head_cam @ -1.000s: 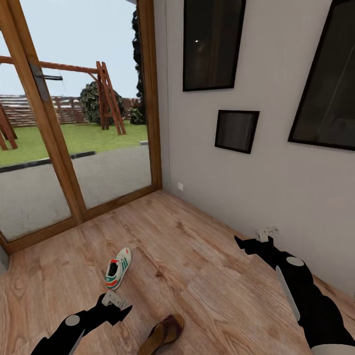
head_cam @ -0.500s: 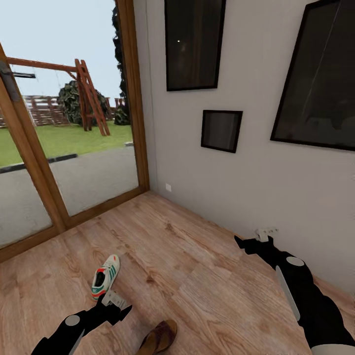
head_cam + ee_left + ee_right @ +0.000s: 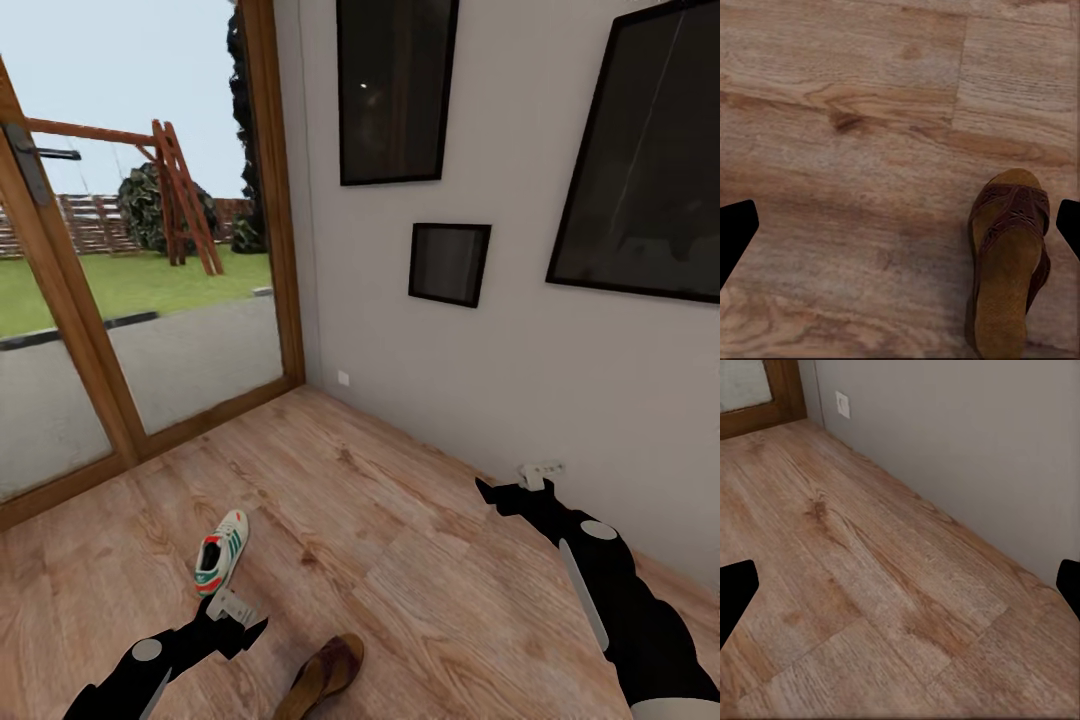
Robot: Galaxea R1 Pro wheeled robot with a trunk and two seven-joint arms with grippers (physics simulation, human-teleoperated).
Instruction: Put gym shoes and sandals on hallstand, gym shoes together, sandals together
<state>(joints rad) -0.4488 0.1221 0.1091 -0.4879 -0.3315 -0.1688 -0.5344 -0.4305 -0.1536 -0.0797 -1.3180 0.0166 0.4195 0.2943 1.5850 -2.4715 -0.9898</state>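
Standing at the far end of the corridor floor (image 3: 400,560), facing a grey wall hung with three dark framed pictures (image 3: 392,90) on the right and a wood-framed glass door (image 3: 130,330) on the left, garden and swing frame beyond. No hallstand among these surroundings, so carrying there is being left for later — collecting comes first.

Lying on the planks at near left: one gym shoe (image 3: 221,552), toe pointing away toward the door, and nearer still, at the bottom edge, one sandal (image 3: 325,675), strap side up. Shoe and sandal lying apart, bare floor between.

Hovering over the floor just near of the gym shoe and left of the sandal: the left gripper (image 3: 240,622), jaws spread wide and holding nothing. In the left wrist view, the sandal (image 3: 1009,259) sitting off-centre, close to one fingertip rather than midway. Judging the step in hand as lining up on the sandal: shifting sideways until centred, then descending and closing across the narrow width at the strap, not along the length.

Hanging at the right near the wall's foot: the right gripper (image 3: 497,492), also released and empty, bare planks beneath. Nothing blocking either shoe — a wall socket (image 3: 843,405) low by the door corner, well apart.
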